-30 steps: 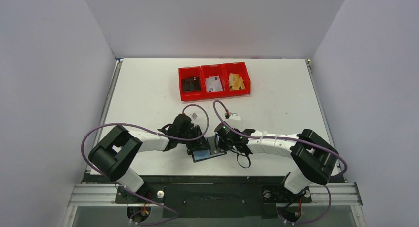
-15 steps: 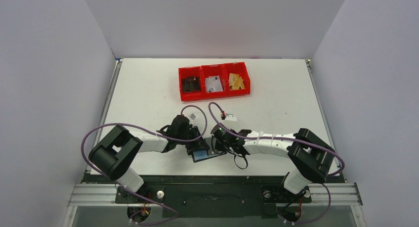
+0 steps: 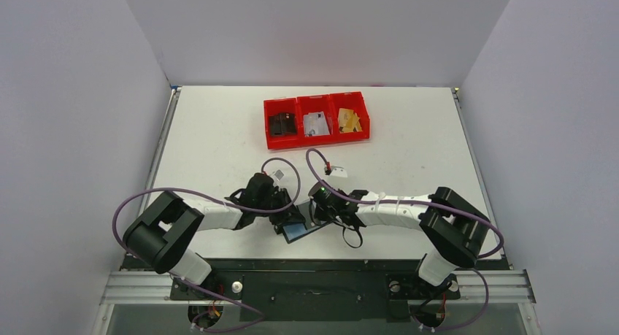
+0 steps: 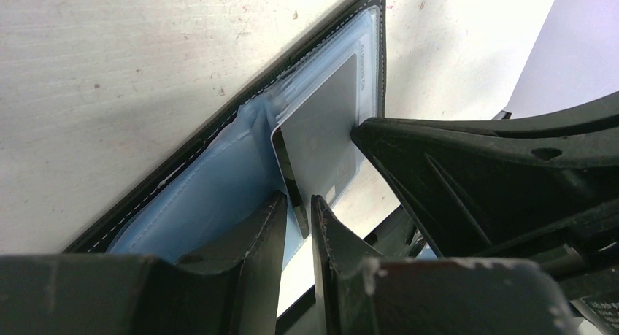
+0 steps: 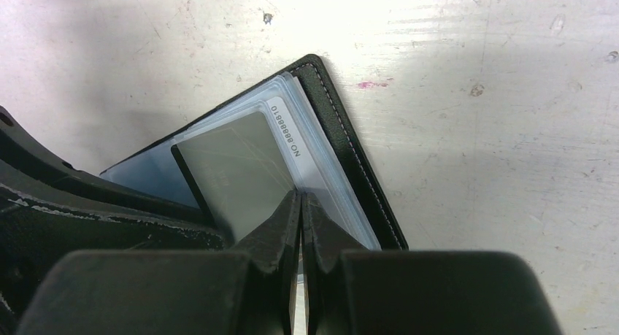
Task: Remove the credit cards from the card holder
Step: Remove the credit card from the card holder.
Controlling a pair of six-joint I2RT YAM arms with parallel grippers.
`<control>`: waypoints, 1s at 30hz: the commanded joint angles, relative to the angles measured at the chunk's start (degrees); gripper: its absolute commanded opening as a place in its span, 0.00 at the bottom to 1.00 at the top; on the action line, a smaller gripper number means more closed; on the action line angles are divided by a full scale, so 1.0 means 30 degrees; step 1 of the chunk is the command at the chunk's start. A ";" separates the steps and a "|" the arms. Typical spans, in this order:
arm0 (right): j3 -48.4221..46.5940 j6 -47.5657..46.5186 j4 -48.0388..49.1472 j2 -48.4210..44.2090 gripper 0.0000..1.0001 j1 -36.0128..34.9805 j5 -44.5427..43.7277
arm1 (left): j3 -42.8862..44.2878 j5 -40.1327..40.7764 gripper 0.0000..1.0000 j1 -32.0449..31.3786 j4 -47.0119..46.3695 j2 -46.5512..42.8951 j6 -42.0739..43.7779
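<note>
The card holder [image 3: 298, 231] lies open near the table's front edge, its black cover [image 5: 350, 152] down and its bluish clear sleeve [image 4: 182, 196] up. A grey credit card [image 4: 321, 131] sticks partly out of the sleeve and also shows in the right wrist view [image 5: 233, 167]. My left gripper [image 3: 283, 220] sits at the holder's left side, its jaws [image 4: 298, 203] closed to a narrow gap on the card's lower corner. My right gripper [image 3: 315, 217] is shut, its tips [image 5: 301, 196] pressed on the sleeve beside the card. One of its fingers [image 4: 474, 167] touches the card's edge.
A row of three red bins [image 3: 317, 97] stands at the back. It holds black items [image 3: 282, 123], white-grey cards [image 3: 316, 123] and gold cards [image 3: 349, 120]. The table's front edge runs just below the holder. Purple cables loop over both arms.
Both grippers have shifted a little to the left and closer together over the holder. The holder has turned slightly. The card now stands out of the sleeve between the left jaws.
</note>
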State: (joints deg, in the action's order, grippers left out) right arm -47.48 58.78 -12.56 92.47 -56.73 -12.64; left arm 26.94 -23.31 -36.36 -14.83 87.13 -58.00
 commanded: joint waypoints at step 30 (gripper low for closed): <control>0.0304 0.0122 -0.1461 0.1736 0.00 -0.0177 0.0205 | -0.1262 -0.2432 0.05 0.0781 -0.4239 0.0614 -0.0996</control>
State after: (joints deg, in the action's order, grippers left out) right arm -48.34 59.20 -12.03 93.58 -56.73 -12.69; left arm 23.38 -28.05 -34.28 -21.87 88.09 -60.40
